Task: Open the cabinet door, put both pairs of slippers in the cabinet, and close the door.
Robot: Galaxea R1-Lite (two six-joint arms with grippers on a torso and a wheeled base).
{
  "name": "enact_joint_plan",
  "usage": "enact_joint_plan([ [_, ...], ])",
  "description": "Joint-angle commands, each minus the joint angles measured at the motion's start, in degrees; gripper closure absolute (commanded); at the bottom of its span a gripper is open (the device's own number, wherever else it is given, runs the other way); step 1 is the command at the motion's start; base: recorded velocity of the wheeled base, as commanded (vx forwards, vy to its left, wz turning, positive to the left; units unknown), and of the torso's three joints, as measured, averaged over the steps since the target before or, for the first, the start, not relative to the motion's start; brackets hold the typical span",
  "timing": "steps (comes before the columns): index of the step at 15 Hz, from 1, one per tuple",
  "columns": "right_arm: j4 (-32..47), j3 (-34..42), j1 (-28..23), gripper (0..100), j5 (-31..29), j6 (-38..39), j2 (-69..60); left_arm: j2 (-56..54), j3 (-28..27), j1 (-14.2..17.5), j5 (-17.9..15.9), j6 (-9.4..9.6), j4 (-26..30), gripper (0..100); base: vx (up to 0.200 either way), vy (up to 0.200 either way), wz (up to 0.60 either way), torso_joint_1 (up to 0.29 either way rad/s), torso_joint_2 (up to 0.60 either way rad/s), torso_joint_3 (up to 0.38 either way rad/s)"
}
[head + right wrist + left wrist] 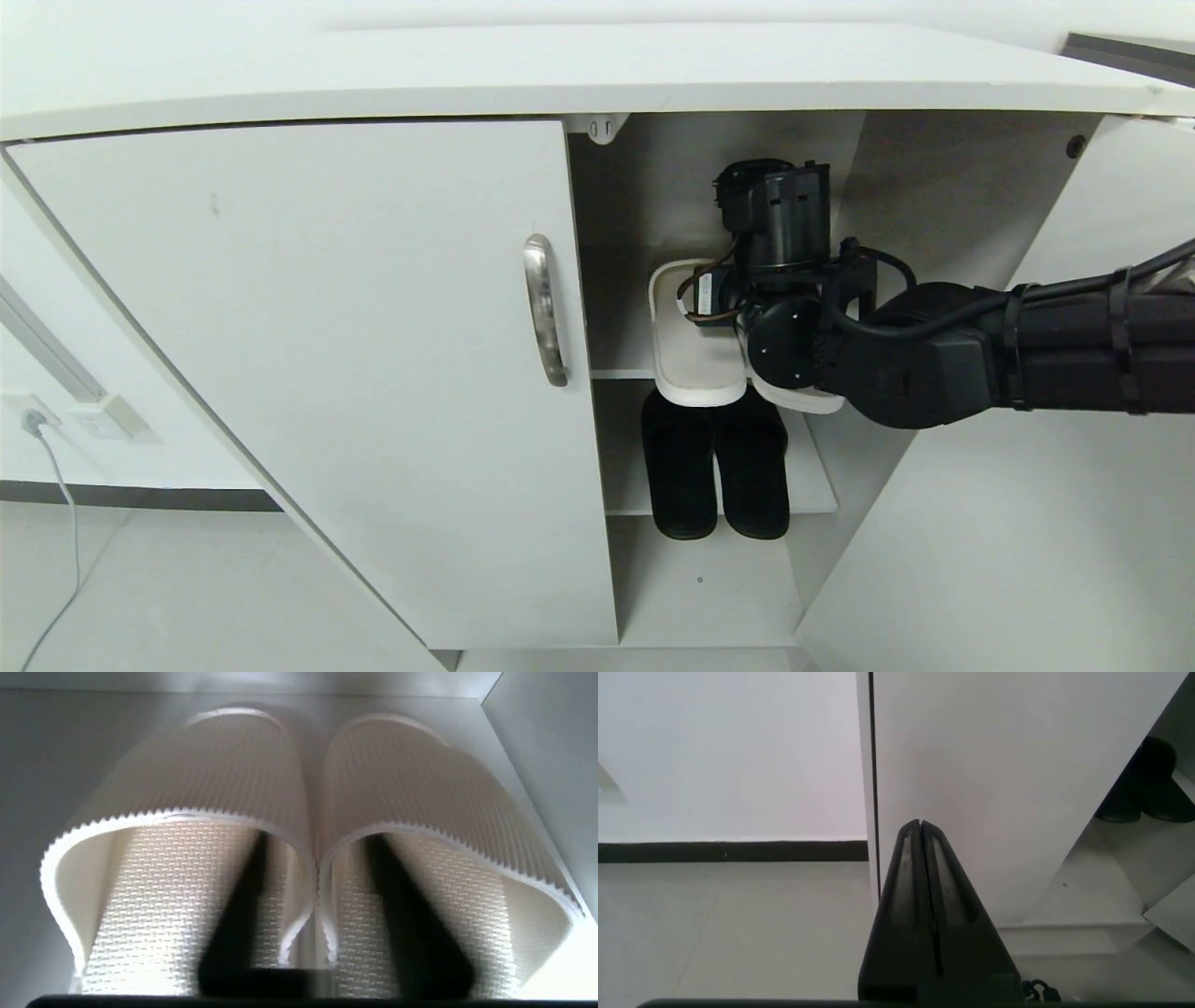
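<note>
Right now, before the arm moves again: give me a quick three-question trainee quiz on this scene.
1. True or false: the black slippers sit lower than the white slippers.
2. What does the right pincer hold? A) white slippers B) black slippers C) nothing
3. Fill in: the left pincer is ____ (open or shut).
Key: 1 true; 2 C; 3 shut.

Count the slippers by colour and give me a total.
white slippers: 2
black slippers: 2
Total: 4
</note>
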Motion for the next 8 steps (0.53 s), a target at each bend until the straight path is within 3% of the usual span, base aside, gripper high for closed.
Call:
enact_joint_plan([
  [1, 0.1, 1.1, 0.2, 0, 0.0, 0.0, -0.5, 0.1, 0.0, 0.0, 0.0, -0.01, 0.0, 100, 0.000, 0.000, 0.00, 0.000, 0.00, 0.000],
  [8, -0.6, 10.5, 5.1, 0, -0.6, 0.1, -9.3, 0.1, 0.0, 0.0, 0.1, -0.01, 0.0, 100, 0.000, 0.000, 0.00, 0.000, 0.00, 0.000],
])
